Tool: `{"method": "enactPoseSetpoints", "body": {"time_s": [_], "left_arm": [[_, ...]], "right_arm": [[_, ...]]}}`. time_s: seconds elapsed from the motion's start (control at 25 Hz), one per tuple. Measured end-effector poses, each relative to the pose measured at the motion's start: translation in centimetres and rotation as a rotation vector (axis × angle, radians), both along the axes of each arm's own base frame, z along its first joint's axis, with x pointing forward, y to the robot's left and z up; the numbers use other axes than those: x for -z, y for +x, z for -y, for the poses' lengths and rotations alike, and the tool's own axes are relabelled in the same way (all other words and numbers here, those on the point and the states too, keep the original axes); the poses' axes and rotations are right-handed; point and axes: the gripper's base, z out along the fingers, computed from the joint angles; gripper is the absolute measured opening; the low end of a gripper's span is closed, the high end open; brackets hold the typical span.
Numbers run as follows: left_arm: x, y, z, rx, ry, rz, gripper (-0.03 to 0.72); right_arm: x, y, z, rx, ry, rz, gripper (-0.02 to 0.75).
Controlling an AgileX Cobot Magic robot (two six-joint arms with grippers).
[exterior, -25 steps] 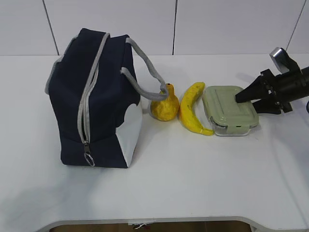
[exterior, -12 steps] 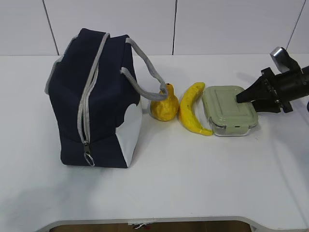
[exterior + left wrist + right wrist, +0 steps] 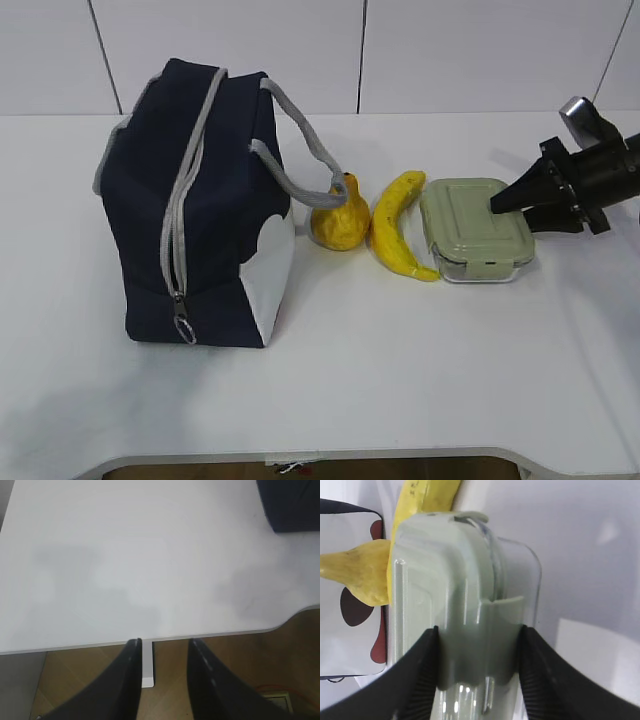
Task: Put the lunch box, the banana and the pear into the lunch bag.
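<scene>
The navy lunch bag (image 3: pixel 200 200) stands at the left with its grey zipper closed; its white panel with red-brown marks shows in the right wrist view (image 3: pixel 345 535). The pear (image 3: pixel 340 222), the banana (image 3: pixel 395 230) and the green-lidded lunch box (image 3: pixel 470 230) lie in a row to its right. My right gripper (image 3: pixel 500 210) is at the box's right end. In the right wrist view (image 3: pixel 480 630) its fingers press either side of the lid's end clip on the lunch box (image 3: pixel 465 580), which rests on the table. The banana (image 3: pixel 425 495) and pear (image 3: pixel 355 575) lie beyond. My left gripper (image 3: pixel 162 642) is open and empty.
The bag's grey webbing handles (image 3: pixel 305 150) hang over toward the pear. The left gripper hovers at the white table's front edge (image 3: pixel 75 647), with brown floor below; a corner of the bag (image 3: pixel 290 505) shows at the top right of that view.
The right arm has barely moved, and its fingertips stay at the lunch box's end. The box, banana, pear and bag have not visibly moved.
</scene>
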Motion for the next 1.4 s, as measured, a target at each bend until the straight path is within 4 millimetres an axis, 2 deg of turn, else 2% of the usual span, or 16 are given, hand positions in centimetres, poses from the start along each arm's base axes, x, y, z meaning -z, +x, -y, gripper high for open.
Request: {"method": "enactPoseSetpoints", "body": {"time_s": [0.36, 0.84, 0.96, 1.12, 1.4], "left_arm": [[0.0, 0.0, 0.0, 0.0, 0.0, 0.0, 0.24], [-1.1, -0.9, 0.0, -0.003, 0.006, -0.02, 0.24], [-1.7, -0.8, 0.1, 0.006, -0.01, -0.027, 0.24], [-2.6, 0.2, 0.9, 0.048, -0.094, -0.073, 0.24], [-4.7, 3.8, 1.7, 0.091, -0.209, -0.181, 0.24]], "right_arm": [[-0.5, -0.2, 0.1, 0.023, -0.01, -0.033, 0.366], [-3.6, -0.6, 0.2, 0.075, -0.075, -0.018, 0.364], [-5.0, -0.8, 0.1, 0.09, -0.075, -0.002, 0.364], [-7.7, -1.2, -0.4, 0.101, -0.066, 0.055, 0.363], [-11.9, -1.9, -3.1, 0.077, -0.019, 0.147, 0.363]]}}
